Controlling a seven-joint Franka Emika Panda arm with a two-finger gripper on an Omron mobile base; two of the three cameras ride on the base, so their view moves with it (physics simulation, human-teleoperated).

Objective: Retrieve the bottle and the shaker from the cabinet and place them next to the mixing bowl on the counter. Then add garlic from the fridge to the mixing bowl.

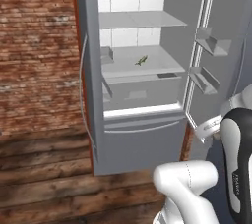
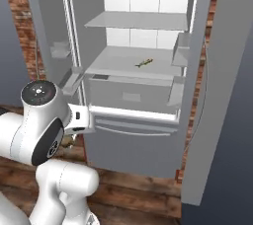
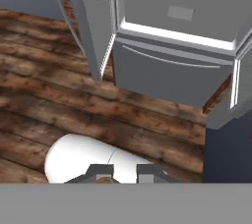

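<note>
The fridge (image 1: 138, 70) stands with both doors swung wide so its middle shelf is reachable, a small greenish-tan item lying near that shelf's front edge, while the gripper (image 3: 123, 174) hangs low over the floor, fingers holding a small tan item.

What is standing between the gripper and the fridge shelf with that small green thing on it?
Nothing visible does. The fridge has both doors swung open, and the small greenish item lies on a bare middle shelf. The gripper is down low, looking at the wooden floor before the fridge's lower drawer.
</note>
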